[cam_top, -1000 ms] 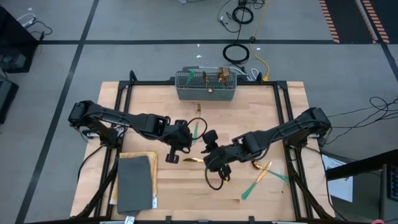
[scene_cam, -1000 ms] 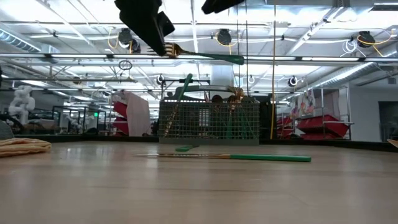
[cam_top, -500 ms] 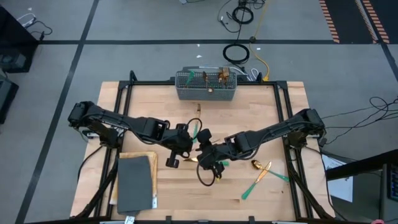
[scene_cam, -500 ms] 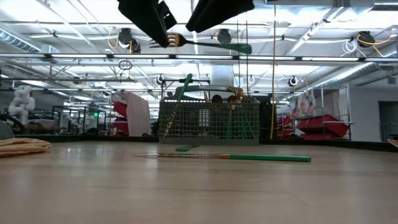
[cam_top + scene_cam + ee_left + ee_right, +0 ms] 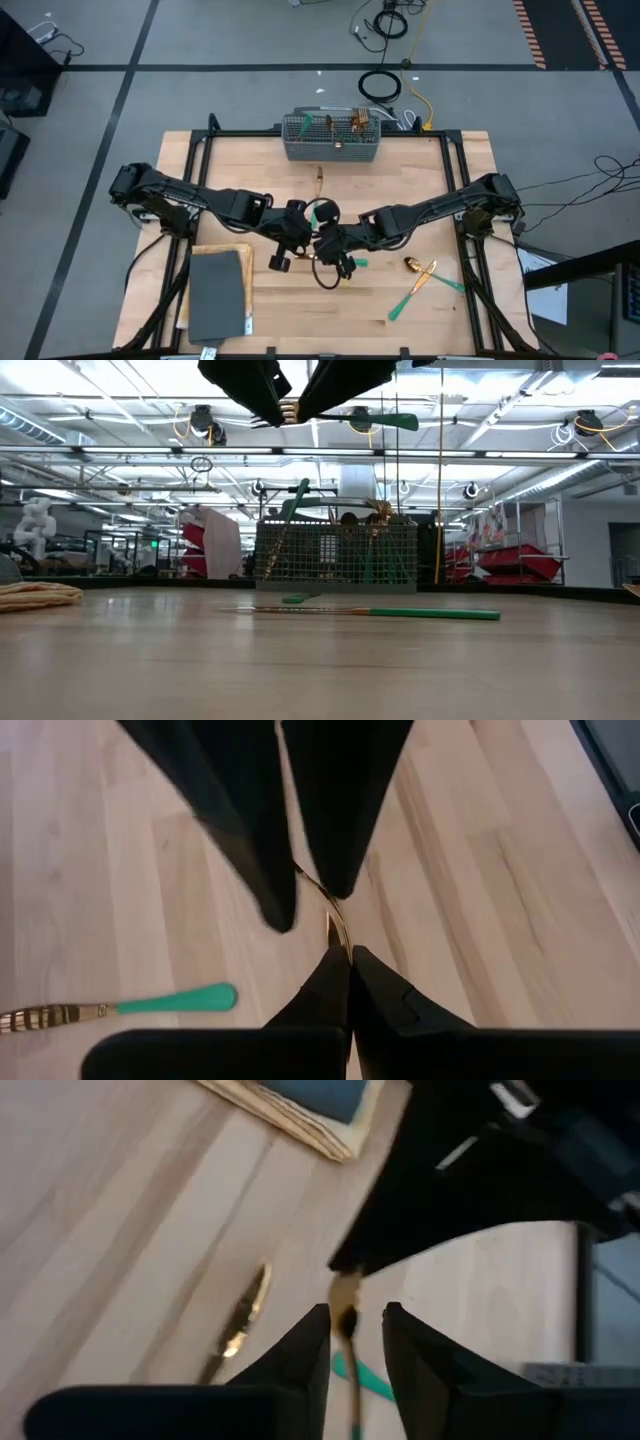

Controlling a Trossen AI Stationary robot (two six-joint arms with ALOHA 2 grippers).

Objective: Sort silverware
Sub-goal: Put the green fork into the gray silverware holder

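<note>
Above the wooden table (image 5: 250, 160), a light, stiff, slippery fork (image 5: 345, 421) is pinched shut by the left gripper (image 5: 298, 226) at the gold head, the right gripper (image 5: 325, 240) part-open round it; the slim handle is judged the surer hold.

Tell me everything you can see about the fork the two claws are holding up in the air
The fork has a shiny gold head with tines and a slim teal-green handle, metal by its look. It hangs level, well above the wooden table, near the middle. The left claw is shut on its gold head end; the right claw straddles the same end, its fingers not visibly touching. In the low view the teal handle sticks out sideways past both claws, free of anything else.
</note>
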